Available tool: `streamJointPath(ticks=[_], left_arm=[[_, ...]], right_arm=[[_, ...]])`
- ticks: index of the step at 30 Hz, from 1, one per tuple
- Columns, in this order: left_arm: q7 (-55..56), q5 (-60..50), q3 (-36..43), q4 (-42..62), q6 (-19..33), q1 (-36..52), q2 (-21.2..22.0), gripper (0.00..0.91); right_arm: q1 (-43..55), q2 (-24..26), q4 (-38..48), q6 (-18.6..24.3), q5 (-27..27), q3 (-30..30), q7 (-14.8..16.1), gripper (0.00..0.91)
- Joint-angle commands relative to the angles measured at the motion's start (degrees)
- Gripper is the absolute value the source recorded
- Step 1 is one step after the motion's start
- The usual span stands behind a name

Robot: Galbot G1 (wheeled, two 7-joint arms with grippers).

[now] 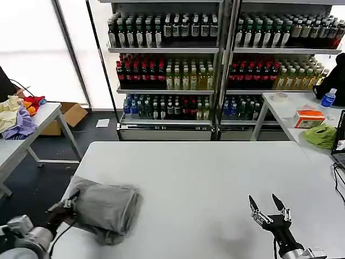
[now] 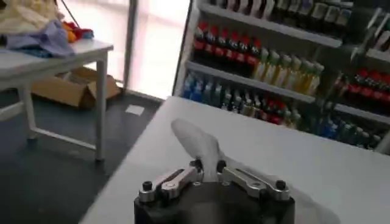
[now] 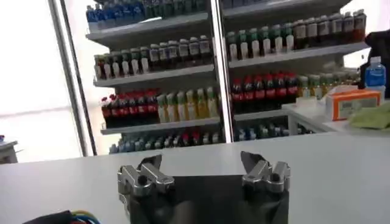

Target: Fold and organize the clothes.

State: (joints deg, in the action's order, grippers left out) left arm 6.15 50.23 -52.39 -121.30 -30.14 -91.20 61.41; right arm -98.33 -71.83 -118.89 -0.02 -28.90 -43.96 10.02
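Lying bunched at near-left table (image 1: 215, 178) edge: grey shirt (image 1: 105, 208). Pinching its fold, seen close from wrist: left gripper (image 2: 207, 165). Hovering spread, empty, near-right: right gripper (image 1: 266, 204).

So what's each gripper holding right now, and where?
Left gripper pinches the grey shirt by a fold at its edge; right gripper is open, holding nothing.

The shirt (image 1: 105, 208) lies on the table (image 1: 205, 178) near its front left corner, beside the left gripper (image 1: 67, 206). The right gripper (image 1: 267, 208) is at the front right, well apart. Drink shelves (image 1: 215, 65) stand behind the table.
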Motion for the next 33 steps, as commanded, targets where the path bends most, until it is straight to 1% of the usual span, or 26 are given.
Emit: streamJointPath(ticks=[1, 4, 7, 11, 13, 14, 15, 16, 18, 21, 24, 27, 28, 29, 31, 32, 33], left_arm=[[0.2, 10.1, -14.7, 0.4, -2.9, 0.2, -14.0, 0.020], [0.4, 9.5, -14.1, -0.8, -2.9, 0.7, -14.1, 0.010], [0.3, 9.6, -11.6, -2.8, -2.9, 1.4, -13.3, 0.020], [1.4, 9.5, -7.3, -7.0, -2.6, 2.0, -10.0, 0.010], [3.4, 9.6, -3.9, -9.7, -2.6, 3.1, -5.6, 0.020], [4.1, 9.5, -0.9, -12.3, -2.9, 3.5, -2.2, 0.020], [5.5, 9.1, 2.8, -13.8, -2.9, 3.5, -0.3, 0.020], [6.3, 8.0, 8.8, -15.9, -2.9, 3.3, 3.1, 0.020], [8.4, 6.7, 15.7, -17.3, -2.8, 3.4, 5.1, 0.020], [12.5, 3.6, 30.1, -17.1, -2.4, 5.0, 8.9, 0.010], [14.0, 0.2, 42.9, -13.1, -2.5, 8.0, 11.4, 0.020], [17.2, 1.0, 50.7, -8.8, -1.9, 14.2, 15.4, 0.020], [17.3, 1.5, 53.5, -4.8, -1.8, 16.8, 17.1, 0.020], [17.3, 1.5, 54.3, -3.3, -1.8, 17.6, 17.5, 0.020], [19.2, 2.1, 57.7, 3.1, -1.4, 22.0, 20.3, 0.020], [19.6, 2.3, 58.2, 5.0, -1.4, 23.3, 21.4, 0.030], [20.6, 2.3, 58.8, 7.4, -1.4, 24.8, 22.6, 0.292]], right_arm=[[-0.1, 0.5, 0.3, 0.3, -0.3, 0.1, 1.1, 0.907], [0.3, 0.4, 0.9, 0.4, -0.2, 0.3, 0.9, 0.907], [0.7, 0.1, 1.4, 0.4, -0.2, 0.3, 0.9, 0.907], [0.7, 0.1, 1.9, 0.7, -0.2, 0.3, 0.9, 0.907], [0.5, 0.0, 2.1, 0.7, 0.1, 0.0, 0.8, 0.907], [0.1, 0.0, 2.0, 0.6, 0.1, -0.2, 0.8, 0.907], [-0.2, 0.0, 1.8, 0.5, 0.1, -0.6, 0.8, 0.907], [-0.5, 0.0, 1.7, 0.4, 0.2, -0.8, 0.8, 0.907], [-0.4, -0.1, 1.6, 0.0, 0.8, -1.1, 0.7, 0.907], [-0.6, -0.7, 0.9, -0.7, 1.1, -1.4, 0.5, 0.907], [-1.0, -1.4, 0.0, -1.0, 1.5, -1.5, 0.5, 0.907], [-1.6, -2.1, -1.0, -1.6, 2.0, -1.2, 0.4, 0.907], [-1.9, -2.4, -1.5, -1.9, 2.2, -1.0, 0.2, 0.907], [-2.0, -2.4, -1.6, -1.9, 2.4, -1.0, 0.1, 0.907], [-2.3, -2.8, -2.7, -3.8, 3.4, -0.5, -0.8, 0.907], [-2.5, -2.9, -3.3, -4.9, 3.4, -0.3, -1.3, 0.907], [-2.7, -2.9, -4.2, -6.4, 3.2, 0.0, -1.9, 0.907]])
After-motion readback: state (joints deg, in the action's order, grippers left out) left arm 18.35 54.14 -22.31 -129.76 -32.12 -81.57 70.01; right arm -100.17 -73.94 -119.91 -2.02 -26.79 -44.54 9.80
